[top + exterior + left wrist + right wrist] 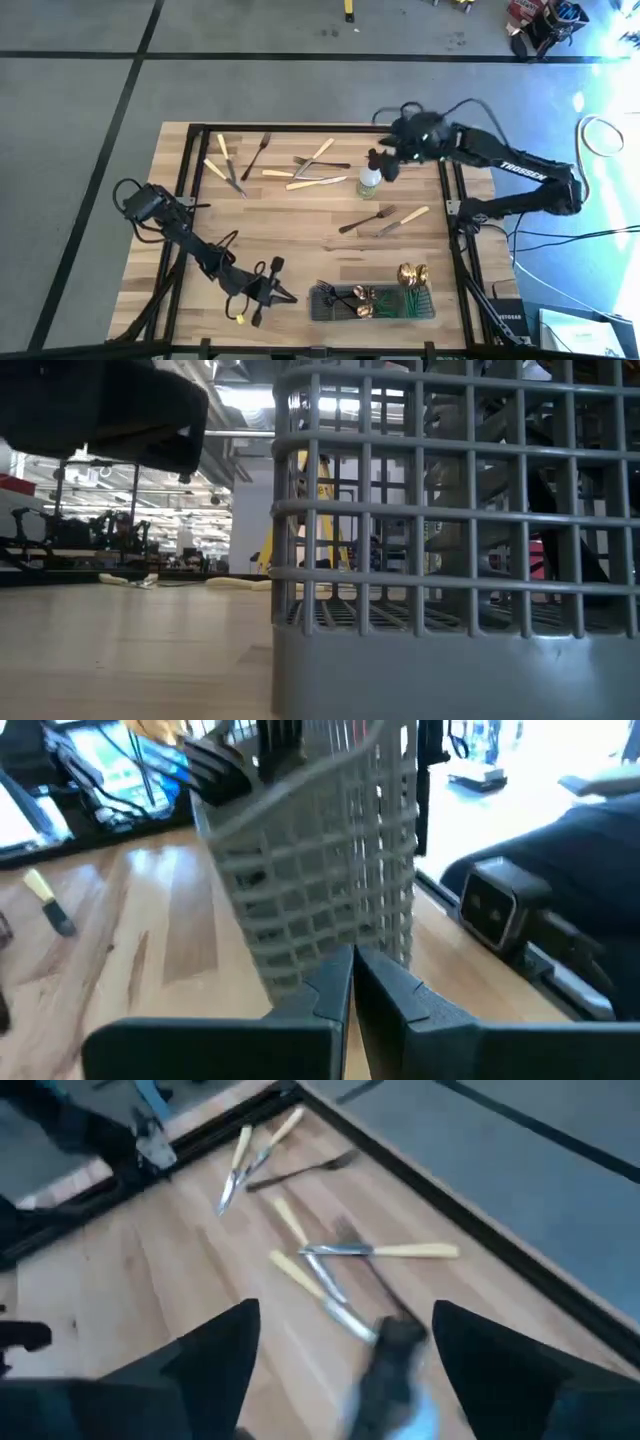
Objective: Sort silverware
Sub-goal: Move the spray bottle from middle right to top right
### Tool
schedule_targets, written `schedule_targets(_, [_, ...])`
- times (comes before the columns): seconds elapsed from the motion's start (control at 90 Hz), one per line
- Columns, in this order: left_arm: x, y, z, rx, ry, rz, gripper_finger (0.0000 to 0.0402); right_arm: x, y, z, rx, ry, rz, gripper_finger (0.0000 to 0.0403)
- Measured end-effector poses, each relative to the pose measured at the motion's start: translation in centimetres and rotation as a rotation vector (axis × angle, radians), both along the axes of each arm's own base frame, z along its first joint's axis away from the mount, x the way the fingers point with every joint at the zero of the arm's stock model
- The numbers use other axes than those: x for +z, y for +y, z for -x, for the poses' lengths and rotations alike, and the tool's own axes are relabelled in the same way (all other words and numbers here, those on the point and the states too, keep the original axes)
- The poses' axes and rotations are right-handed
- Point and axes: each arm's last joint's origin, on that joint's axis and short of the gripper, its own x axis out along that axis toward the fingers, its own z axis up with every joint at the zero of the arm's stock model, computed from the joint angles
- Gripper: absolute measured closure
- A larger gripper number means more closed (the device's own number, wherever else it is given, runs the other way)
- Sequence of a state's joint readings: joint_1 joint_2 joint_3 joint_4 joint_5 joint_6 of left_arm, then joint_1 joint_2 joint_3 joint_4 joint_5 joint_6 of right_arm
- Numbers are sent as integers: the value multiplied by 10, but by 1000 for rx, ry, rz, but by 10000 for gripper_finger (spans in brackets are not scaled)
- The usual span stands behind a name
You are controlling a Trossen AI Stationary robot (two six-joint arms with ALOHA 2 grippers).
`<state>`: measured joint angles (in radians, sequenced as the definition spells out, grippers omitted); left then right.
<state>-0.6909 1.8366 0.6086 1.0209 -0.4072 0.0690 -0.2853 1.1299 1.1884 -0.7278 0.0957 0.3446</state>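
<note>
High view, read from left to right: the left gripper (262,290) is seen low near the table's front edge, just beside the grey caddy (322,312). In the left wrist view its fingers (335,990) are pressed together with nothing held between them. A small yellow-handled piece (239,318) is seen lying near it on the wood.

Sorting is judged to be partly done. Several pieces, gold ones (411,274) among them, are already stood in the caddy. Much is left: a cluster of cream-handled knives and forks (232,165) is spread at the back left, more pieces (318,176) are crossed near the middle, and a fork and knife pair (385,218) lies farther right.

At the back right, the right gripper (388,165) is held over the spray bottle (369,179). In the right wrist view its fingers (220,1345) are spread wide, with the bottle between them but not clamped, and loose silverware (345,1270) is seen beyond.
</note>
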Motion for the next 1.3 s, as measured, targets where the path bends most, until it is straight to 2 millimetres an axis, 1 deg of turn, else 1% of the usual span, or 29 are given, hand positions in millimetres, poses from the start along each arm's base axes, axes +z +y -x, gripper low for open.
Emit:
schedule_targets(0.078, [0,-1,1,-6,-3,-10,402,-11,5,-3,-56,111,24,143])
schedule_targets(0.133, [1,-1,0,-6,-8,-9,402,-15,5,-3,-107,155,51,151])
schedule_targets(0.278, [1,-1,0,-6,-11,-11,402,-18,9,-9,-107,160,65,166])
schedule_targets(0.344, [1,-1,0,-6,-13,-10,402,-23,9,-11,-98,177,43,168])
schedule_targets(0.478, [1,-2,2,-13,-16,-15,402,-44,9,-11,-93,244,-3,170])
schedule_targets(0.578, [1,-4,3,-16,-20,-19,402,-45,9,-12,-94,220,1,179])
schedule_targets(0.633, [1,-4,3,-18,-18,-21,402,-44,8,-13,-94,213,5,196])
schedule_targets(0.689, [1,-5,3,-20,-18,-20,402,-43,8,-14,-92,191,12,224])
schedule_targets(0.856, [1,-5,4,-12,-20,-25,402,-35,10,-16,-7,120,17,336])
schedule_targets(0.878, [1,-5,4,-12,-20,-26,402,-34,10,-16,9,106,14,344])
schedule_targets(0.922, [1,-5,4,-11,-20,-26,402,-29,11,-15,37,68,19,345])
schedule_targets(1.033, [1,-5,4,-11,-20,-26,402,-16,6,-1,26,2,45,345])
schedule_targets(1.133, [1,-7,5,-16,-20,-25,402,-4,-2,17,-27,-33,91,345])
schedule_targets(1.233, [1,-7,5,-15,-24,-34,402,16,-17,46,-163,-20,188,345])
schedule_targets(1.3, [2,-7,6,-15,-27,-33,402,23,-29,63,-262,1,207,345])
